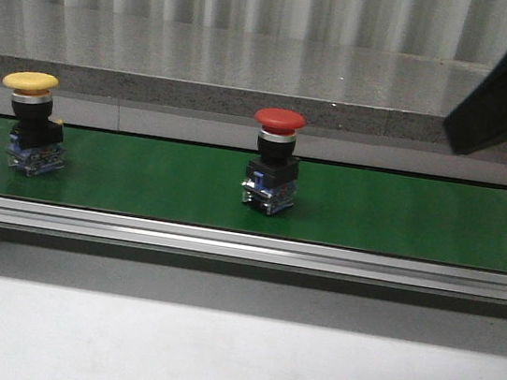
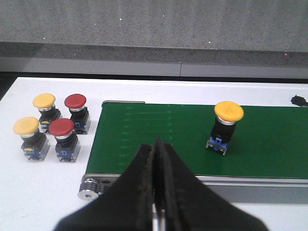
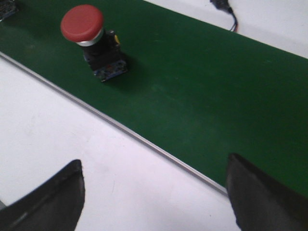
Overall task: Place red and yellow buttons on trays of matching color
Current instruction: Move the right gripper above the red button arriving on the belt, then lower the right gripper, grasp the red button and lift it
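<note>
Green conveyor belt [image 1: 400,220] across the middle of the front view, silver rail along its near edge, white desk [image 1: 230,357] below, wide and bare. Yellow button [image 1: 32,121] upright at the belt's far left; red button [image 1: 274,158] upright near the centre, well apart from it, bare belt on both sides. Right arm only a dark shape in the upper right corner of that view.

Left wrist view: left end effector [image 2: 159,159] with fingers pressed together, holding nothing, over the belt's near edge; yellow button [image 2: 226,126] up and to the right, apart from it. Four spare buttons [image 2: 52,126], two yellow and two red, clustered on the desk past the belt's end, at frame left.

Right wrist view: right end effector [image 3: 154,187] spread wide, empty, above the desk just off the rail; red button [image 3: 91,41] at upper left, well clear of both fingers.
</note>
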`<act>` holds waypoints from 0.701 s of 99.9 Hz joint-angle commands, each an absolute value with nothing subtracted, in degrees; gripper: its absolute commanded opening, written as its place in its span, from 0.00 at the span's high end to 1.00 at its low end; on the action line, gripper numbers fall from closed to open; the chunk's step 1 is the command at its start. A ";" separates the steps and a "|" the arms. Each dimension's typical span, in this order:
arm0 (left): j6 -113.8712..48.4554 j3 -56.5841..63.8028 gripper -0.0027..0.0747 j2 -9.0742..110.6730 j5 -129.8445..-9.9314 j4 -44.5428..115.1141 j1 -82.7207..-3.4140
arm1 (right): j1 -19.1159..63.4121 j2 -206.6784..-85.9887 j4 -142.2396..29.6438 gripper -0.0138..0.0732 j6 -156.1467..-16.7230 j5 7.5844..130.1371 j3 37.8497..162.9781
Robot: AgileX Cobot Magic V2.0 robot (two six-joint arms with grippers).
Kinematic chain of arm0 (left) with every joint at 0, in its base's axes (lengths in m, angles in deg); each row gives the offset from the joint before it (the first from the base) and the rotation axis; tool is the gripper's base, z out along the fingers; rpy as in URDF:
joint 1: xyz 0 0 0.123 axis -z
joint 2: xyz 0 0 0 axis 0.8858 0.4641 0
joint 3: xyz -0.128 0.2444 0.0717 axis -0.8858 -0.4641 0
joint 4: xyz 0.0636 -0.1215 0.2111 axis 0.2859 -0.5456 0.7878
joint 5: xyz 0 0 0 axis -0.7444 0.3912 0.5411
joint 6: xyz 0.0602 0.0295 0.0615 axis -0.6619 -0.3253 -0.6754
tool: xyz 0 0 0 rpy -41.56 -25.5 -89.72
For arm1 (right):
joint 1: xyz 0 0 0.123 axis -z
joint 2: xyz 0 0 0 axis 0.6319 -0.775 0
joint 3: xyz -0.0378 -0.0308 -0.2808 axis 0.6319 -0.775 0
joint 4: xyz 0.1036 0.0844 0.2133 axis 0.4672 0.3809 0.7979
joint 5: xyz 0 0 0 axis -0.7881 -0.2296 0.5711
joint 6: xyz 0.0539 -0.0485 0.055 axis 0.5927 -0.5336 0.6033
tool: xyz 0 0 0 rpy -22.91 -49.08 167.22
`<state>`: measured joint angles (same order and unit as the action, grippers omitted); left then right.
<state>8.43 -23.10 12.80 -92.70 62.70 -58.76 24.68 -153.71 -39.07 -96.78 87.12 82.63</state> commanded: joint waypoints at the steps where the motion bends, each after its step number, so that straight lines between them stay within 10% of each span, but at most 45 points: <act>1: 8.51 -21.47 0.99 13.11 -88.37 62.18 -58.36 | 21.93 -157.55 -37.15 0.16 -97.54 82.60 86.95; 55: 8.51 -21.47 0.99 13.11 -88.37 62.18 -58.36 | 16.29 -179.96 -37.15 0.17 -97.99 79.78 103.38; 70: 8.51 -21.47 0.99 13.11 -88.37 62.18 -58.36 | 16.29 -181.02 -37.15 0.46 -97.99 80.12 104.72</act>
